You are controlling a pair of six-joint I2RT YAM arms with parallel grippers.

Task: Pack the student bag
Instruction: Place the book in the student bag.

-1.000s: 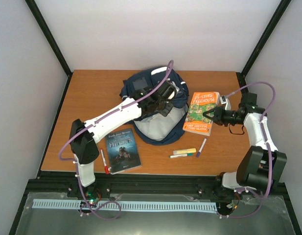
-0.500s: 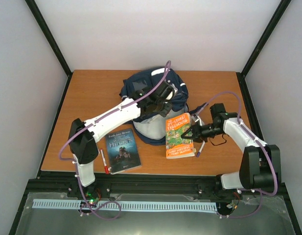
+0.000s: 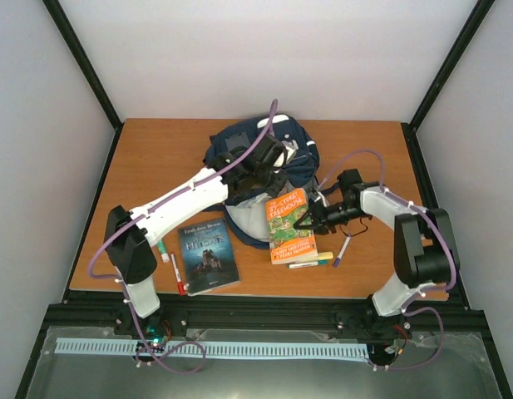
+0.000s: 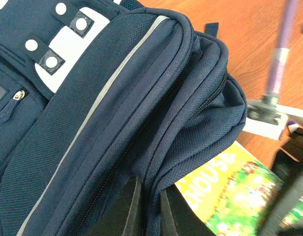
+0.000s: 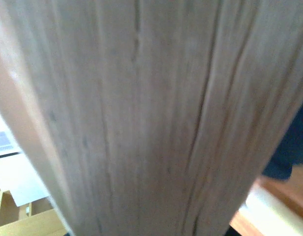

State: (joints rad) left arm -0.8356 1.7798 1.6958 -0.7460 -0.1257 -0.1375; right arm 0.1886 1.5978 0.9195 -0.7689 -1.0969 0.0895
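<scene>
A: Since the bag (image 3: 225,154) is soft cloth, slumped at the far middle of the table (image 3: 156,166), expect it to sag and fold wherever it is lifted. No stiff rim to lean on.

B: Noted. Left gripper (image 4: 149,189) is pinched narrow on a fold of the top edge, next to the zip line. Sound place to hold: stitched seam, thick cloth, unlikely to tear.

A: Weight?

B: Light, I'd judge, though the inside is hidden. It may slide on the wood if something pushes into it, so the pinch has to brace it.

A: Right gripper (image 3: 304,223)?

B: Clamped on the right edge of the orange book (image 3: 288,226), which lies against the bag's near side. Its own camera shows only blurred page edges.

A: Book handling?

B: Paperback, fairly stiff, glossy cover. It could twist in an edge hold. How wide the bag's mouth gapes, cannot tell from above
</scene>
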